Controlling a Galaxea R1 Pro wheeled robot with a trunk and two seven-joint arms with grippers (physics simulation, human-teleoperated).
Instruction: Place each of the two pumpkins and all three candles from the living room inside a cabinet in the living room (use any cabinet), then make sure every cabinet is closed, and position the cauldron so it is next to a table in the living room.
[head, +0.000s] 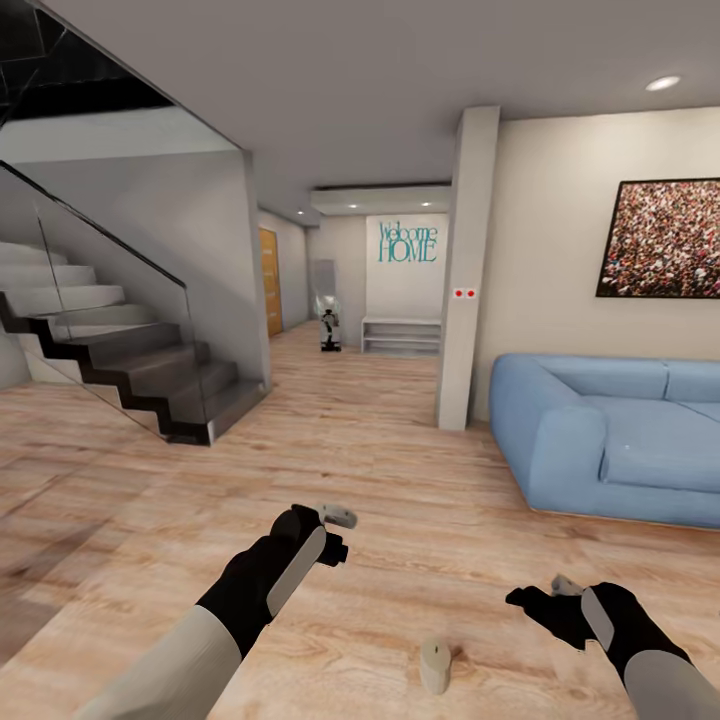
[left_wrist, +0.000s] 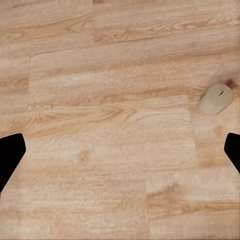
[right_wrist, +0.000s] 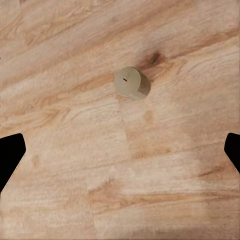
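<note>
A squat, pale candle (head: 435, 665) with a tiny wick stands upright on the wooden floor (head: 420, 480) between both grippers, left (head: 335, 530) and right (head: 545, 597), each spread wide.

one candle (head: 435, 665) (upright), one sofa (head: 610, 440)

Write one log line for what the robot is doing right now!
place: living room, wood floor | candle: upright on floor between both arms | left gripper: jaws open, empty | right gripper: jaws open, empty | blue sofa: ahead right
</note>
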